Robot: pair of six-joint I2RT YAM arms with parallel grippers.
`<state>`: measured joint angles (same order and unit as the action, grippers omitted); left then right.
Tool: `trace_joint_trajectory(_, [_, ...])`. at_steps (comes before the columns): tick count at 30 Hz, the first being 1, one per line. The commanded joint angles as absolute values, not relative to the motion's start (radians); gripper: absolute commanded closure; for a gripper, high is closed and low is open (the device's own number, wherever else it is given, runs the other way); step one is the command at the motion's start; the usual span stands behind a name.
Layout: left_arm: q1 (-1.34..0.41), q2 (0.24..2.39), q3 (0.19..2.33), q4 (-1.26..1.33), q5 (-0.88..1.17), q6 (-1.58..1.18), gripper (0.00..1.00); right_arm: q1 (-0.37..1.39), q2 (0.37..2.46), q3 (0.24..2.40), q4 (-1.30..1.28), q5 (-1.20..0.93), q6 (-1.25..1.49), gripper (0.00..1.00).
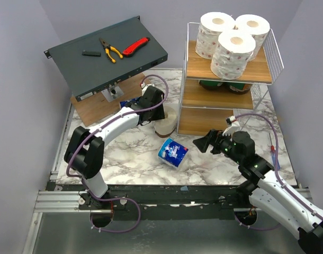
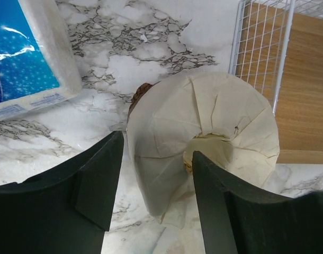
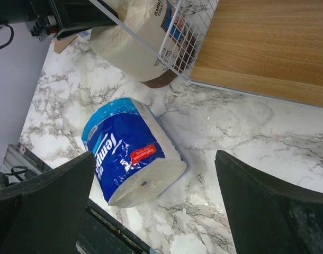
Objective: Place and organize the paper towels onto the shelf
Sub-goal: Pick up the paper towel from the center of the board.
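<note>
The shelf [image 1: 267,71] stands at the back right, with three pink-print white rolls [image 1: 230,39] on its top tier and green-wrapped rolls [image 1: 225,84] on the middle tier. The cream roll [image 1: 167,126] stands on the table by the shelf's lower left corner. My left gripper [image 1: 153,114] is open beside it. In the left wrist view its fingers [image 2: 156,174] straddle the near wall of the cream roll [image 2: 204,127], apart from it. A blue-and-white pack [image 1: 173,152] lies mid-table. My right gripper [image 1: 206,143] is open and empty, right of the pack [image 3: 132,156].
A slanted dark grey box [image 1: 106,53] with pliers [image 1: 110,50] and a red knife [image 1: 136,46] sits at the back left on a wooden board [image 1: 98,108]. Another blue pack [image 2: 24,53] lies beside the left gripper. The shelf's bottom board [image 3: 267,42] is near the right gripper.
</note>
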<state>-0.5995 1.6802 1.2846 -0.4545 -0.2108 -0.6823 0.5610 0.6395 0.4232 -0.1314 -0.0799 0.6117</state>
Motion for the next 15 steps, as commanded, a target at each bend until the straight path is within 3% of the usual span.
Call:
trace_joint_trajectory(1, [-0.597, 1.714, 1.296, -0.474, -0.186, -0.687, 0.43, 0.561, 0.625, 0.444, -0.177, -0.047, 0.613, 0.03])
trace_joint_trajectory(5, [-0.595, 1.733, 1.291, -0.475, -0.161, -0.687, 0.49, 0.56, 0.623, 0.454, -0.18, -0.04, 0.609, 0.03])
trace_joint_trajectory(15, [-0.59, 1.681, 1.261, -0.468, -0.161, -0.681, 0.81, 0.56, 0.623, 0.473, -0.193, -0.026, 0.6, 0.03])
